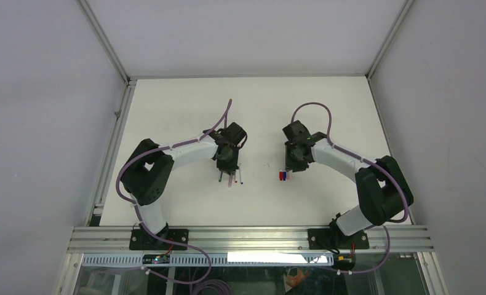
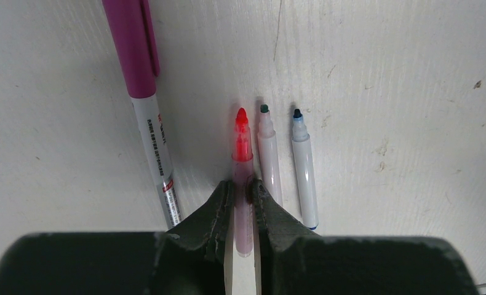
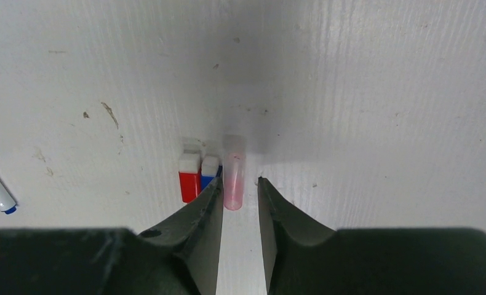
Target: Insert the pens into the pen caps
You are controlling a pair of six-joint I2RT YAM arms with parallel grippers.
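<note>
Red-tipped pen (image 2: 243,153), green-tipped pen (image 2: 269,161) and blue-tipped pen (image 2: 304,175) are lying parallel, uncapped; red cap (image 3: 189,180), blue cap (image 3: 210,172) and translucent pink cap (image 3: 234,178) are sitting clustered.

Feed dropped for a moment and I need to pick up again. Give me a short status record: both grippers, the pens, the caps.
left gripper: closed on the red-tipped pen
right gripper: open, fingertips either side of the pink cap
loose pens: green-tipped pen, blue-tipped pen, both uncapped, lying beside the held one
loose caps: red cap, blue cap, side by side, left of the pink cap
also there: magenta marker, cap on
</note>
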